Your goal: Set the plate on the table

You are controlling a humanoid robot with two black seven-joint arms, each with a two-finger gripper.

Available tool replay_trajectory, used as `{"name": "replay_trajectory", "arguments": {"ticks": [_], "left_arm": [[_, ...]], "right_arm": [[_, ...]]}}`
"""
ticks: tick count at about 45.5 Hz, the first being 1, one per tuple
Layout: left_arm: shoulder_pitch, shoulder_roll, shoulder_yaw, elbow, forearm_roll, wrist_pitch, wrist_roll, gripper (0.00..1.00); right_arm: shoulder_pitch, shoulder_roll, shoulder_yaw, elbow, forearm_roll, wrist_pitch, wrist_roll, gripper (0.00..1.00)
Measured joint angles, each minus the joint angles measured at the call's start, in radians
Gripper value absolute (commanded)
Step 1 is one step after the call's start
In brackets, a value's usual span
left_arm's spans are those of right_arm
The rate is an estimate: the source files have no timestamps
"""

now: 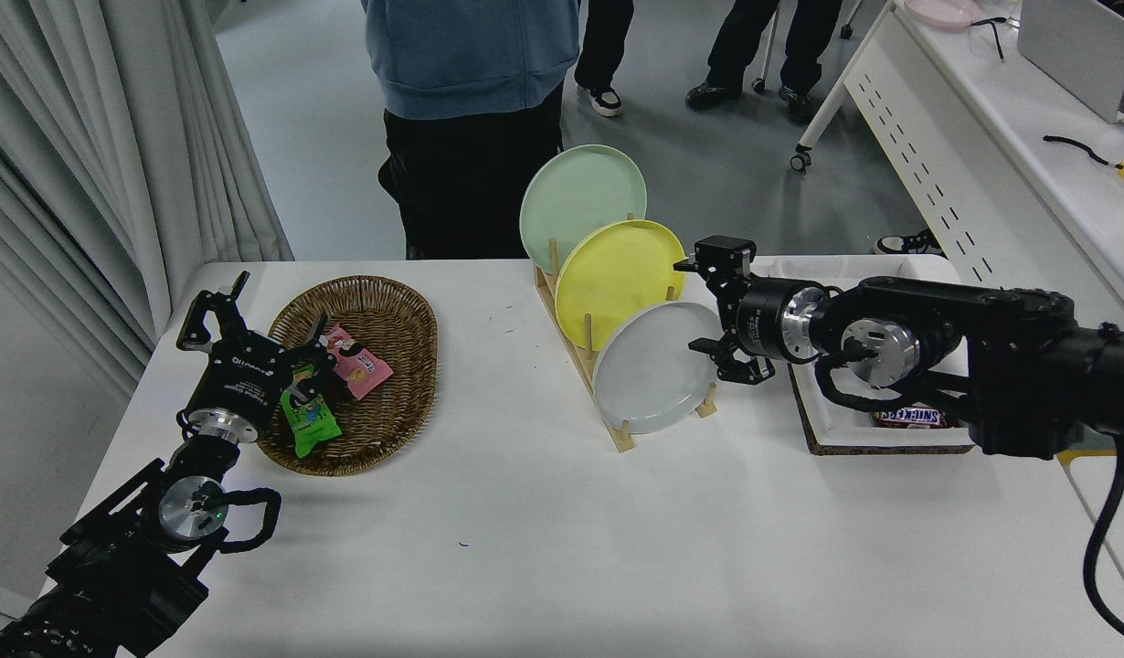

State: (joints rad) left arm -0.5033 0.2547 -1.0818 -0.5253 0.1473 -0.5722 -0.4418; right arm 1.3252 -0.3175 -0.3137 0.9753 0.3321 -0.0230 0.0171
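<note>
The light grey plate [649, 370] stands on edge in the front slot of a wooden rack [588, 366] on the white table [544, 539]. Behind it stand a yellow plate [617, 274] and a pale green plate [580, 201]. My right gripper [708, 306] is open at the grey plate's right rim, one finger above near the yellow plate, the other at the rim's right edge. It holds nothing. My left gripper [251, 315] is parked at the lower left by the basket, open and empty.
A wicker basket [379, 320] with snack packets lies at the left. A white tray [845, 429] with a candy bar lies under my right arm. A person stands at the table's far side. A white perforated desk [937, 155] stands at the right.
</note>
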Motion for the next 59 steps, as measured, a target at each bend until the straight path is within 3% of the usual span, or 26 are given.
{"name": "replay_trajectory", "arguments": {"ticks": [31, 43, 56, 59], "left_arm": [[0.000, 0.000, -0.001, 0.000, 0.000, 0.000, 0.000, 1.00], [0.000, 0.000, -0.001, 0.000, 0.000, 0.000, 0.000, 1.00], [0.000, 0.000, -0.001, 0.000, 0.000, 0.000, 0.000, 1.00], [0.000, 0.000, -0.001, 0.000, 0.000, 0.000, 0.000, 1.00]], "right_arm": [[-0.090, 0.038, 0.119, -0.079, 0.013, -0.057, 0.000, 0.98], [-0.094, 0.038, 0.155, -0.081, 0.019, -0.070, -0.006, 0.90], [-0.086, 0.026, 0.181, -0.080, 0.022, -0.084, -0.090, 0.86], [-0.085, 0.024, 0.185, -0.080, 0.023, -0.088, -0.104, 0.78]]}}
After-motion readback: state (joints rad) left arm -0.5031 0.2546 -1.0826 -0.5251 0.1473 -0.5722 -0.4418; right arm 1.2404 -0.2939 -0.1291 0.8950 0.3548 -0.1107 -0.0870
